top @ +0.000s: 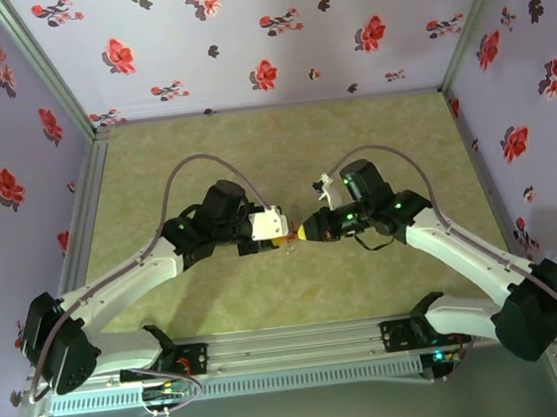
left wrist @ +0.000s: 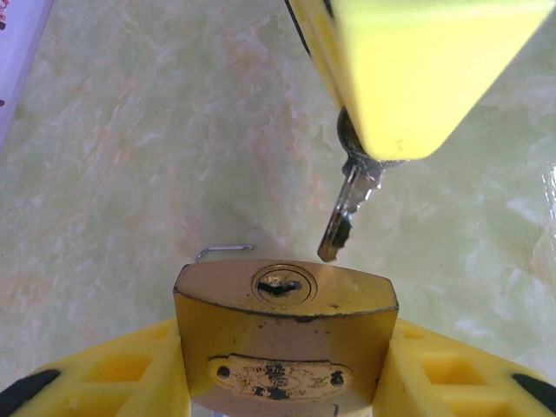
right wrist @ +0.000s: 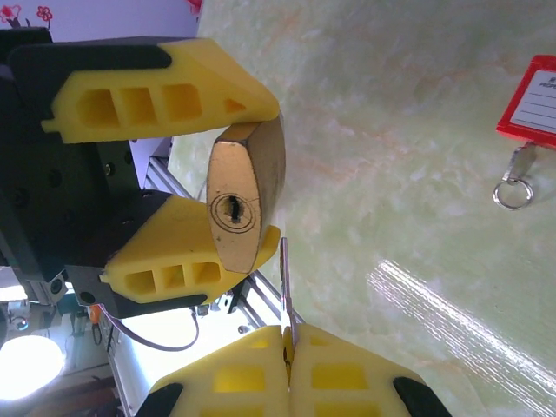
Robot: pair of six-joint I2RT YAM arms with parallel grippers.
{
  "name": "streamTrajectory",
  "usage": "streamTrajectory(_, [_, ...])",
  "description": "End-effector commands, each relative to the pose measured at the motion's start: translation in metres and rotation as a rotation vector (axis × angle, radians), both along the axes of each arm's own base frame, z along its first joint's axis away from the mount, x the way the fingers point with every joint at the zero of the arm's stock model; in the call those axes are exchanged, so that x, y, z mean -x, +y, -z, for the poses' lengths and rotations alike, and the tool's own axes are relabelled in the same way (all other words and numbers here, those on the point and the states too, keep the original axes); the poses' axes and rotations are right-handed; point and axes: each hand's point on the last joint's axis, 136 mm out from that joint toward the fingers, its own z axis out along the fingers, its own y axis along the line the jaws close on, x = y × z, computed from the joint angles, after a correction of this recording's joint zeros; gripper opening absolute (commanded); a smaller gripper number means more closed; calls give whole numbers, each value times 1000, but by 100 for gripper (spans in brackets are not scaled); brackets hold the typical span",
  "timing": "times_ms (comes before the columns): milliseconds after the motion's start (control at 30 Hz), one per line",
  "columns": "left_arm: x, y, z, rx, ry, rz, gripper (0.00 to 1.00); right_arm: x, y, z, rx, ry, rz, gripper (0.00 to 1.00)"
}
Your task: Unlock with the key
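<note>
A brass padlock (left wrist: 282, 321) sits clamped between the yellow fingers of my left gripper (left wrist: 285, 360), its keyhole (left wrist: 280, 284) facing the camera. My right gripper (right wrist: 291, 347) is shut on the key (right wrist: 286, 282), a thin grey blade sticking out past its fingertips. In the left wrist view the key (left wrist: 346, 213) hangs from the right gripper's yellow finger (left wrist: 408, 69), its tip just above and right of the keyhole, not touching. From the right wrist the padlock (right wrist: 243, 195) is left of the key blade. Both grippers meet mid-table: left gripper (top: 278, 236), right gripper (top: 307, 231).
A red tag (right wrist: 532, 95) with a metal ring (right wrist: 512, 187) lies on the green marbled table (right wrist: 417, 174) beneath the grippers. A thin bent wire (left wrist: 221, 250) lies behind the padlock. Flowered walls (top: 260, 31) close in the table at back and sides.
</note>
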Motion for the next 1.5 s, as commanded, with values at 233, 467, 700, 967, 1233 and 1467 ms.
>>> streamTrajectory(233, [-8,-11,-24,48,-61,1,16,-2,2,-21,-19,-71,-6,0])
streamTrajectory(467, [-7,-11,-20,40,-49,0,16,0,-2,-26,-10,-88,-6,0])
streamTrajectory(700, [-7,-12,-21,41,-43,0,16,0,4,-25,-27,-72,-26,0])
streamTrajectory(967, [-5,-13,-17,34,-31,2,15,0,11,-22,-30,-68,-42,0])
streamTrajectory(1233, [-3,-15,-18,31,-39,13,15,-1,11,-14,-12,-55,-40,0])
streamTrajectory(1467, [4,-16,-14,3,-39,46,14,-5,9,-6,31,-59,-35,0])
